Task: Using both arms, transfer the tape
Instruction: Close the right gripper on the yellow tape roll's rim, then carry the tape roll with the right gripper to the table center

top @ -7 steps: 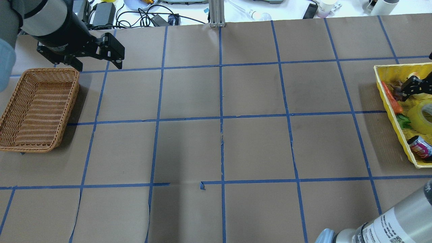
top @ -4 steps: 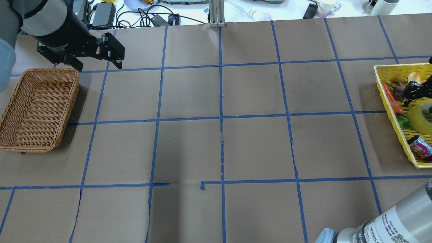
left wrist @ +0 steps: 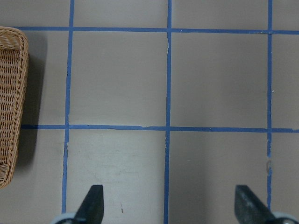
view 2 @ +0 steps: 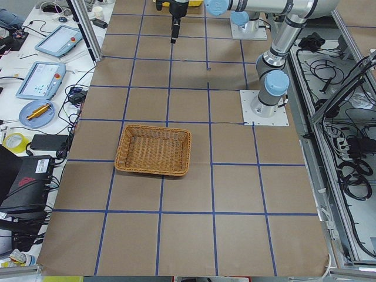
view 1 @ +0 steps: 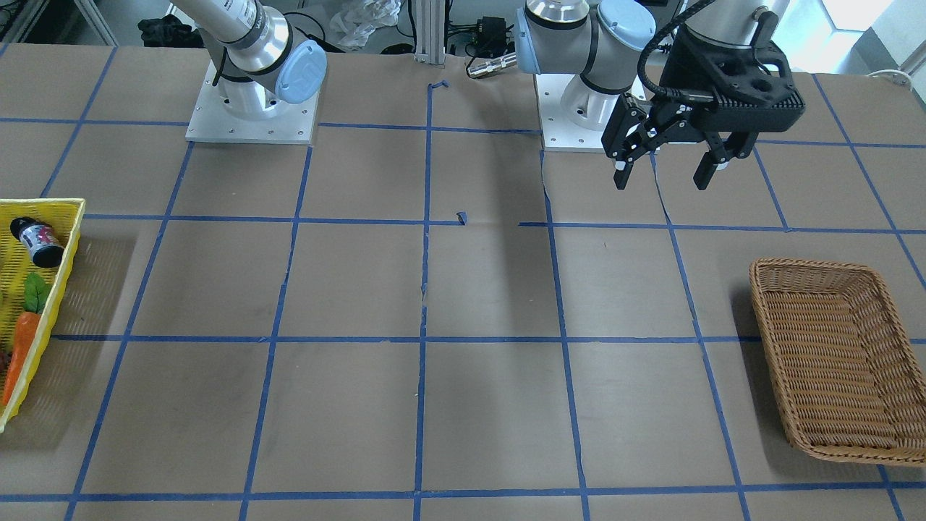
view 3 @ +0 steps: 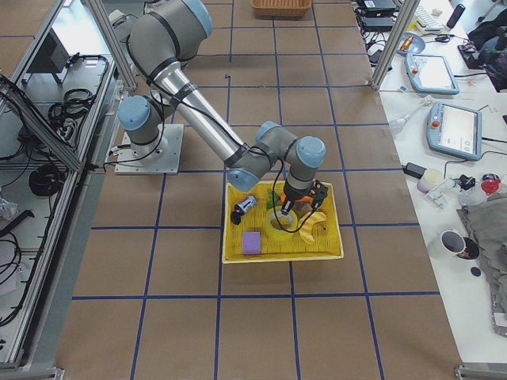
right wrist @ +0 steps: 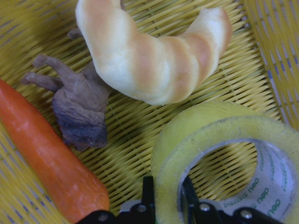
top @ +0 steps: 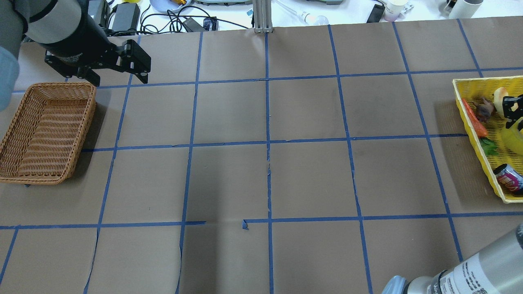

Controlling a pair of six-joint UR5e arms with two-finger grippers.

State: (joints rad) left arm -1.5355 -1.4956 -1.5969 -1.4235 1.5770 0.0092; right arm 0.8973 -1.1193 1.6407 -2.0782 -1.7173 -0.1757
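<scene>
The tape (right wrist: 210,135), a yellow translucent roll with a white core, lies in the yellow tray (right wrist: 140,130) beside a bread roll. My right gripper (right wrist: 168,200) is low in the tray. Its fingers (right wrist: 148,193) stand on either side of the roll's near wall, shut on it. In the overhead view the right gripper (top: 514,112) and the tape (top: 514,141) sit at the far right edge. The exterior right view shows the tape (view 3: 283,224) under the gripper (view 3: 297,207). My left gripper (view 1: 662,181) is open and empty above the table, near the wicker basket (view 1: 810,264).
The tray (top: 482,79) also holds a bread roll (right wrist: 149,65), a carrot (right wrist: 46,158), a brown figure (right wrist: 79,107), a can (top: 508,177) and a purple block (view 3: 252,241). The wicker basket (top: 61,84) stands at the table's left end. Cables and devices lie past the far edge.
My right gripper has closed on the tape. The left arm has not moved.
</scene>
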